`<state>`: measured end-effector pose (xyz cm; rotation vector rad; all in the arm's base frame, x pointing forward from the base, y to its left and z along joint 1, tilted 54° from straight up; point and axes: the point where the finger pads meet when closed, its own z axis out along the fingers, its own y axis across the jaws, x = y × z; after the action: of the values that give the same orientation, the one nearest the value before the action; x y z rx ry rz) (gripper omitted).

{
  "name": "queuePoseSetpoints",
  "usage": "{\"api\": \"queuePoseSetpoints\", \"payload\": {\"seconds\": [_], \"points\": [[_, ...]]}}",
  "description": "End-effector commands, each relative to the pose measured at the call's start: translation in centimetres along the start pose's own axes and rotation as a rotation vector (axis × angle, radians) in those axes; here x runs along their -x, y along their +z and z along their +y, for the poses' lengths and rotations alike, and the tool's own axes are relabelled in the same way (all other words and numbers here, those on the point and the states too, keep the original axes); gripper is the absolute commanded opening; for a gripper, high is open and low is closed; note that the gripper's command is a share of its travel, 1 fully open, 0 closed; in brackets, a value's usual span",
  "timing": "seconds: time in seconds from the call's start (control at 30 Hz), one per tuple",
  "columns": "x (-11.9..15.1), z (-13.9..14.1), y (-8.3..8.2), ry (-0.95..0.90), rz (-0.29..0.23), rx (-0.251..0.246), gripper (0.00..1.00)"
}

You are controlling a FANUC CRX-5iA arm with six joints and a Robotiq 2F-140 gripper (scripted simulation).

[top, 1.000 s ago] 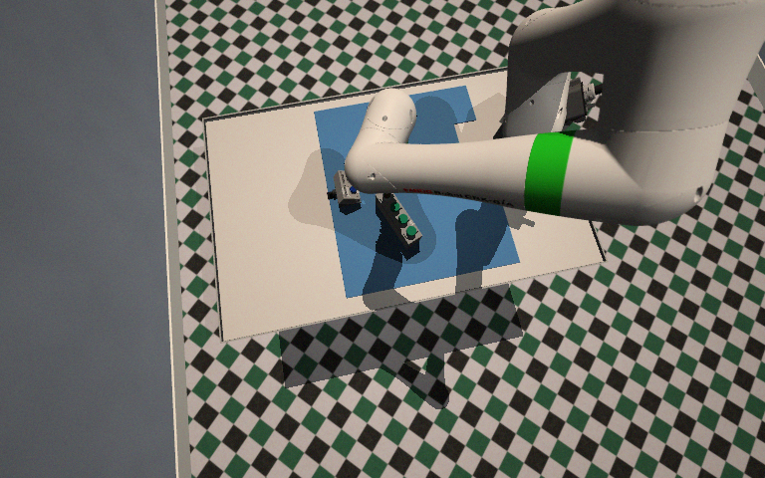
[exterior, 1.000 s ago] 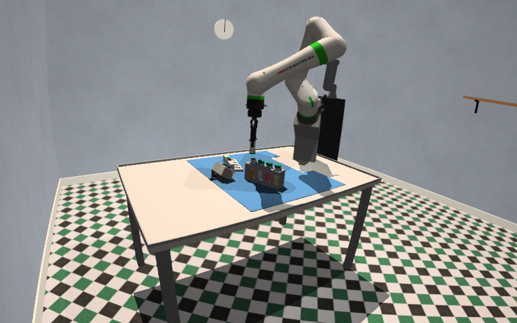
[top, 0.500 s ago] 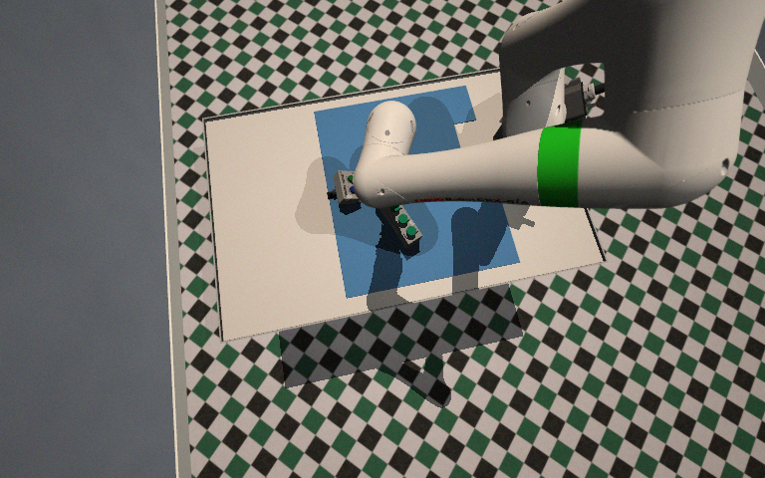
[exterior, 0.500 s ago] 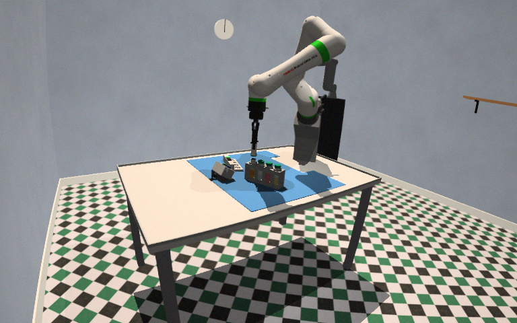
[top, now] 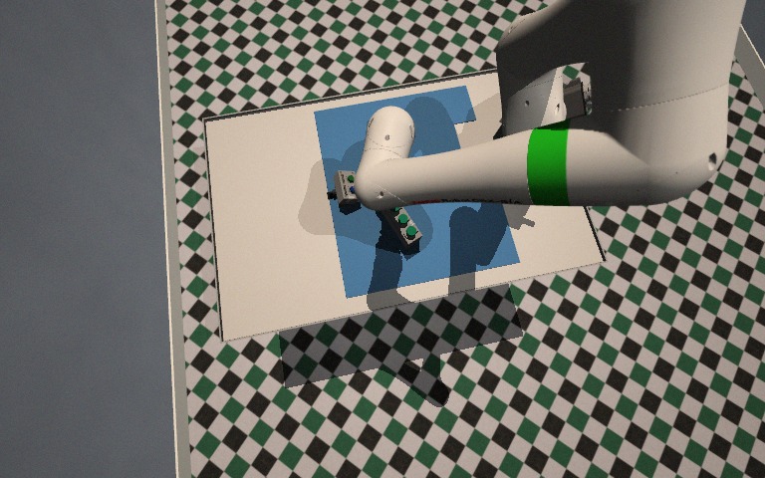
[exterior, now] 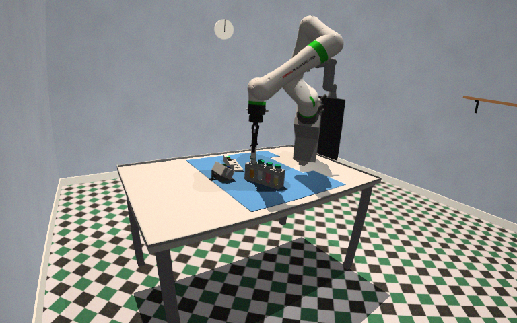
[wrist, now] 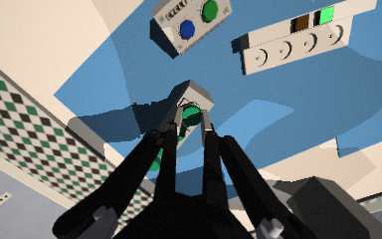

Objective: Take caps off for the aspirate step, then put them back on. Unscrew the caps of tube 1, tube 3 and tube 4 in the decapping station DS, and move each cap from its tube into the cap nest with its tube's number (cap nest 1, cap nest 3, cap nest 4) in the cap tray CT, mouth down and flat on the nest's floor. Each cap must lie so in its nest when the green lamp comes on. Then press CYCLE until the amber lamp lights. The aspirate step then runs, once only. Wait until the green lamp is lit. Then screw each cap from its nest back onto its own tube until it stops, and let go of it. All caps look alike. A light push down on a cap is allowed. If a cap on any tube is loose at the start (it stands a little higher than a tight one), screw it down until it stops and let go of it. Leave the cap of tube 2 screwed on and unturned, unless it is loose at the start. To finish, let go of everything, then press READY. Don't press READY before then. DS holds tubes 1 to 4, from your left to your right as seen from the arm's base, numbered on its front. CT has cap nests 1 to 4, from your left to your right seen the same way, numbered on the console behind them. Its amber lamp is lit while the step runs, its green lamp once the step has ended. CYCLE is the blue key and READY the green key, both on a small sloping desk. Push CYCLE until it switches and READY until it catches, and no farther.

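Note:
My gripper [wrist: 192, 116] [exterior: 253, 155] is shut on a green cap [wrist: 191, 116]. It holds the cap at the top of the leftmost tube, tube 1, at the end of the grey decapping station [wrist: 197, 93] [exterior: 264, 177] [top: 415, 240]. I cannot tell whether the cap touches the tube. Three other green caps [exterior: 268, 163] [top: 410, 231] sit on the station's other tubes. The cap tray [wrist: 298, 46] [exterior: 233, 164] shows all its round nests [wrist: 285, 50] empty. Its green lamp [wrist: 326, 15] is lit and its amber lamp [wrist: 300, 22] is dark. In the top view the arm hides the gripper.
The small sloping desk [wrist: 174, 20] [exterior: 222, 171] [top: 342, 185] carries the blue CYCLE key [wrist: 187, 29] and the green READY key [wrist: 210, 10]. Everything stands on a blue mat [exterior: 248, 194] [top: 439, 265] on the table [exterior: 171, 205]. The arm's base stands at the table's back edge.

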<state>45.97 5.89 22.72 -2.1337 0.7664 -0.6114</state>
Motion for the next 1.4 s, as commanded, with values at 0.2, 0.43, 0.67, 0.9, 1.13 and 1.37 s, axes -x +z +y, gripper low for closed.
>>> {"api": "queuePoseSetpoints", "payload": {"seconds": [0.2,0.43,0.67,0.9,1.13,1.37], "points": [[-0.02,-0.01,0.34,0.000,0.000,0.000,0.00],[-0.02,-0.01,0.52,0.000,0.000,0.000,0.00],[-0.02,-0.01,0.87,0.000,0.000,0.000,0.00],[-0.02,-0.01,0.99,0.000,0.000,0.000,0.00],[-0.02,-0.01,0.99,0.000,0.000,0.000,0.35],[-0.02,-0.01,0.99,0.000,0.000,0.000,0.35]]}}
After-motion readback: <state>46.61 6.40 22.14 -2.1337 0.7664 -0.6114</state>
